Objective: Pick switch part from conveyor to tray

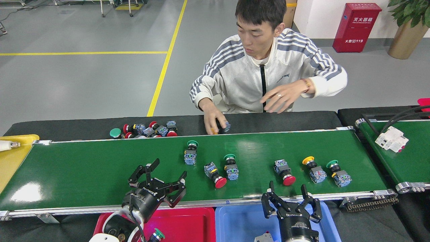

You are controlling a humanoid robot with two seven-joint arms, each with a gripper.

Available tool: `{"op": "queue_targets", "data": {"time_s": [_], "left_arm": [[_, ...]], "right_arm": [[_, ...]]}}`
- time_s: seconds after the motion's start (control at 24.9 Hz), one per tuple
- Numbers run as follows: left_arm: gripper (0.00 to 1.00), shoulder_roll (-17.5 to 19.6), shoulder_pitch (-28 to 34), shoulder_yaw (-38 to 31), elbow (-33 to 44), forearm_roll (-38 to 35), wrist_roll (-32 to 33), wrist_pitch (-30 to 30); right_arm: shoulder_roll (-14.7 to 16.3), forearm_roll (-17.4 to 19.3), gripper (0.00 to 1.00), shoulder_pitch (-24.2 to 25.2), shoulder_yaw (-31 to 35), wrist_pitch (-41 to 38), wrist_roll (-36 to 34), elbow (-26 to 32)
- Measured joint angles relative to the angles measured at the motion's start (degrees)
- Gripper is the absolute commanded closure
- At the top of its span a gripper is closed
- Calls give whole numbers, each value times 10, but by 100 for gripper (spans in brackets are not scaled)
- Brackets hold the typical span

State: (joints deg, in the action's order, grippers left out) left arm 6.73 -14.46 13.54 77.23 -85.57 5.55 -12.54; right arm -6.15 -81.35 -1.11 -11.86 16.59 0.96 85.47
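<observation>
While person's hand [212,120] grips switch, pile [144,130] beside.

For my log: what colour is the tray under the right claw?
Blue tray, clearest in the head view, under the right claw.

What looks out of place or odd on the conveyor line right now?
Nothing looks damaged or spilled. The switch parts on the conveyor lie at mixed angles: two red-capped ones point their caps toward the trays. A person's hand holds a part at the far rail.
</observation>
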Motion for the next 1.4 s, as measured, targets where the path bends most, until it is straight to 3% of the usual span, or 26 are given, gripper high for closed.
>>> {"op": "queue_targets", "data": {"time_s": [0.2,0.32,0.48,0.6,0.68,0.76,0.84,0.92,1.08,1.24,1.4], "left_arm": [[0,-9,-26,0,-51,0,0,1],[0,-17,-52,0,-92,0,2,4],[2,-17,-76,0,-133,0,1,18],[7,-17,-77,-1,-149,0,0,22],[17,-17,-77,-1,-160,0,-1,25],[40,-17,-82,-2,-172,0,-2,32],[73,-17,-87,-3,-178,1,-3,44],[85,-17,-88,-8,-180,7,-3,47],[95,-17,-87,-29,-180,18,-21,50],[97,-14,-70,-32,-171,19,-61,33],[97,6,-33,-45,-89,19,-71,-7]], "right_arm": [[-9,-1,3,-39,-13,1,25,-46],[-19,-1,24,-56,-18,2,29,-72],[-20,0,69,-60,-21,-1,30,-81],[-20,0,91,-60,-27,-20,35,-82],[-20,0,94,-62,-28,-36,39,-82],[-20,0,94,-62,-30,-44,42,-82],[-20,0,94,-62,-33,-49,43,-81],[-20,0,94,-62,-37,-57,44,-80],[-17,0,94,-48,-45,-127,45,-50],[-12,-1,94,0,-46,-253,45,17],[-1,-5,89,23,-98,-353,45,59]]}}
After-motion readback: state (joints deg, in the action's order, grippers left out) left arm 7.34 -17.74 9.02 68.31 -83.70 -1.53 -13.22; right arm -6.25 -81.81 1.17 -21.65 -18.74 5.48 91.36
